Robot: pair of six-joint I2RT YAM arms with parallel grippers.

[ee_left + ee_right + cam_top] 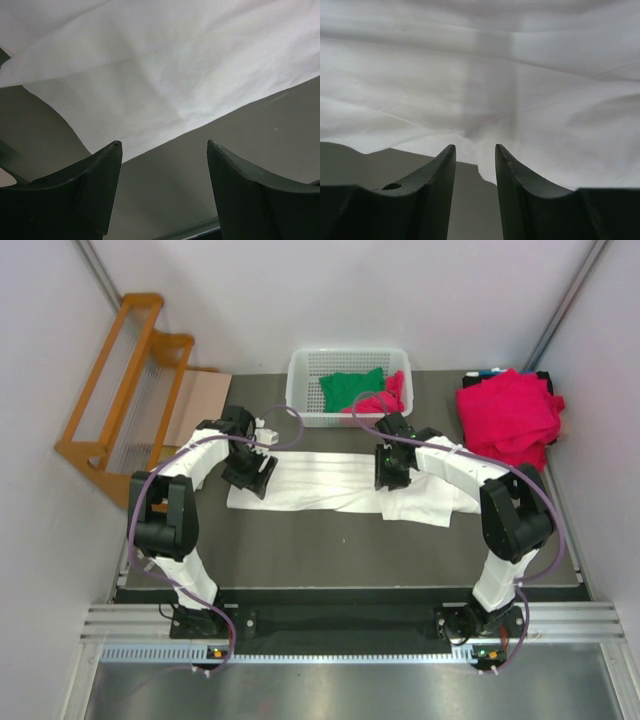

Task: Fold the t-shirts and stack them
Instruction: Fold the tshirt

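A large white t-shirt lies across the middle of the dark table as a long folded strip. My left gripper is over its left end and my right gripper over its right part. In the left wrist view the left gripper is open wide, with bare table between its fingers and the white shirt's edge just ahead. In the right wrist view the right gripper has a narrow gap, and a corner of the white cloth reaches its tips without being pinched.
A white lattice basket at the back holds a green shirt and a crimson one. A pile of crimson-pink shirts sits at the back right. A wooden rack and a cardboard sheet stand at the left.
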